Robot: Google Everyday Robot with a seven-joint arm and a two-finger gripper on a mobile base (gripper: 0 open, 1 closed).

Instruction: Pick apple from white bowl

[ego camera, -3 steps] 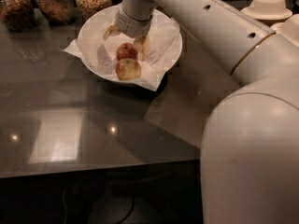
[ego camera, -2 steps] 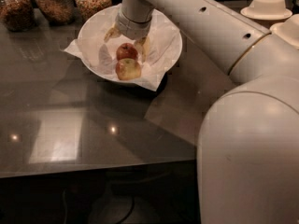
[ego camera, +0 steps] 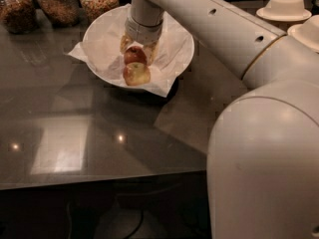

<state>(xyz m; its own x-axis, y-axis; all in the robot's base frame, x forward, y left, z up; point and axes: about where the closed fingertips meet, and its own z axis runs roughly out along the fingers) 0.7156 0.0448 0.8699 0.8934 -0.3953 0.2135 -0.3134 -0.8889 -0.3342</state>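
Note:
The white bowl (ego camera: pixel 99 34), wide and lined with crinkled white paper, stands on the dark table at the back centre. Two apples lie in it. The deep red apple (ego camera: pixel 134 55) lies behind a paler yellow-green apple (ego camera: pixel 136 74). My gripper (ego camera: pixel 137 49) reaches down into the bowl from the arm coming in from the right. Its fingers (ego camera: pixel 151 50) stand on either side of the red apple and are closing on it. The red apple still rests in the bowl, touching the paler one.
Three glass jars (ego camera: pixel 57 3) of dry food stand behind the bowl at the back left. Stacked cream disposable bowls (ego camera: pixel 284 8) sit at the back right. The dark glossy table (ego camera: pixel 75 133) runs to its front edge. My own body fills the right foreground.
Almost nothing has moved. The gripper stays down around the red apple, and both apples lie where they were.

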